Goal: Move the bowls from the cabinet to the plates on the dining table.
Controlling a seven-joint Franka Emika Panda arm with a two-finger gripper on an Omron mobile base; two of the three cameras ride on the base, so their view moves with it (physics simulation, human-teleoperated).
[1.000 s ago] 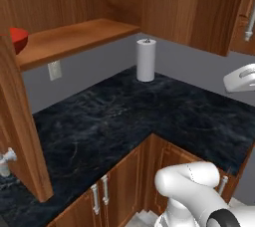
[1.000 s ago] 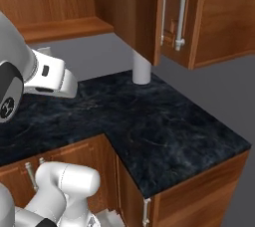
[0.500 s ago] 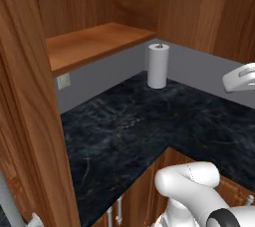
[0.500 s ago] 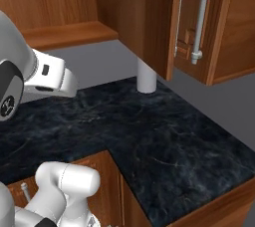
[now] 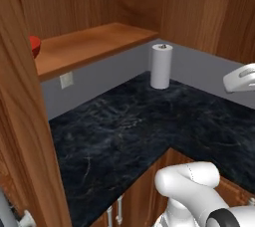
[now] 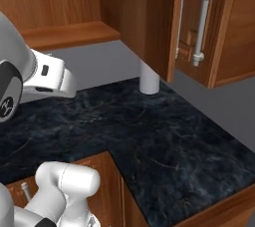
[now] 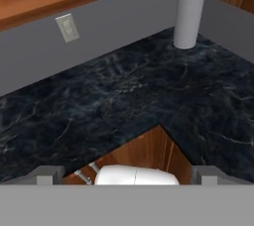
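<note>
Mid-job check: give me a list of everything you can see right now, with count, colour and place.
red bowl: one, glossy red, on the cabinet shelf, at the left edge of the left base view, partly hidden.
cabinet: one, warm brown wood, open above the counter; silver bar handle on its door.
paper towel roll: one, white, upright at the counter's back corner.
wall outlet: one, pale, on the grey wall.
counter: one, black marbled, L-shaped.
gripper: open, over the counter's edge.

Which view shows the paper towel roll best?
The hand view: the whole roll stands upright on the counter. The left base view shows it whole but farther off; in the right base view a cabinet door hides its top.
</note>
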